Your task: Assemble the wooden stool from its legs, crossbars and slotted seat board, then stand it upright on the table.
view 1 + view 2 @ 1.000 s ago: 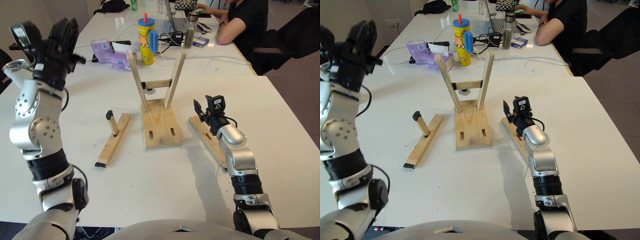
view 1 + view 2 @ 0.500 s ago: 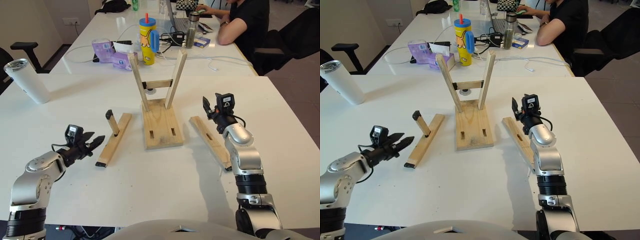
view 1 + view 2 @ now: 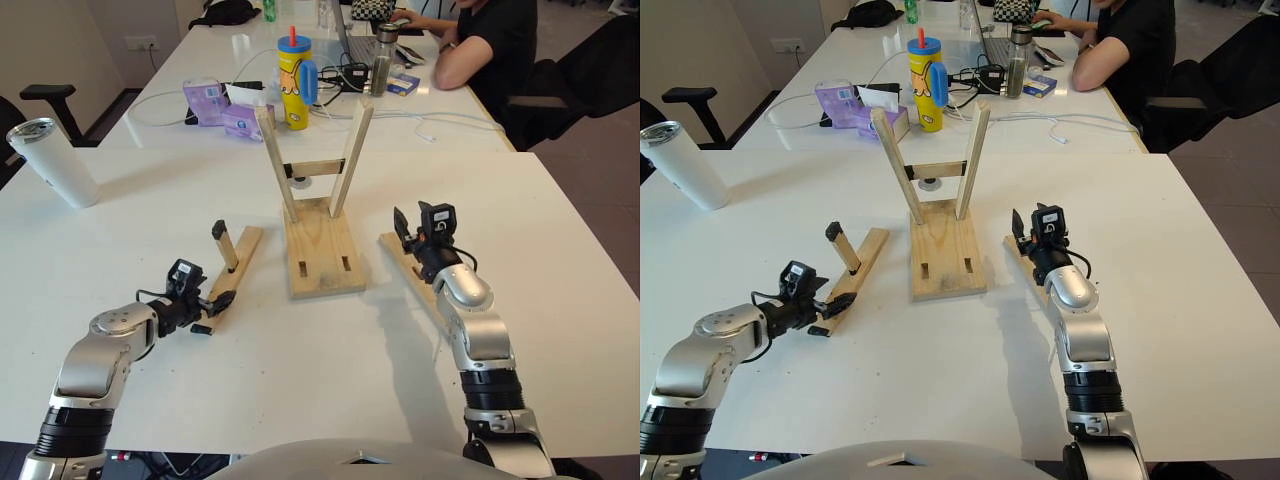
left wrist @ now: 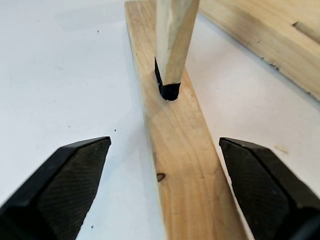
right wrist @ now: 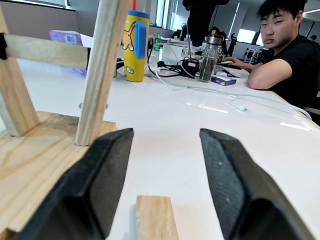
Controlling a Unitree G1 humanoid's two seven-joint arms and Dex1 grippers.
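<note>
Seat board lies flat at the centre of the table. Two legs and a crossbar stand up from its far end. Left plank, at the board's 9 o'clock, runs 7 to 1 o'clock and bears a tilted black-capped stub. The left jaws, wide apart and empty, straddle its near end. Right plank, at 3 o'clock, runs 11 to 5. The right jaws, also apart and empty, hover at its far end. Each arm is nearest its own plank.

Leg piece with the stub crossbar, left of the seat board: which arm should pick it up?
Left. The left gripper is open astride the near end of that leg piece; the right gripper sits right of the seat board, at the other leg.
</note>
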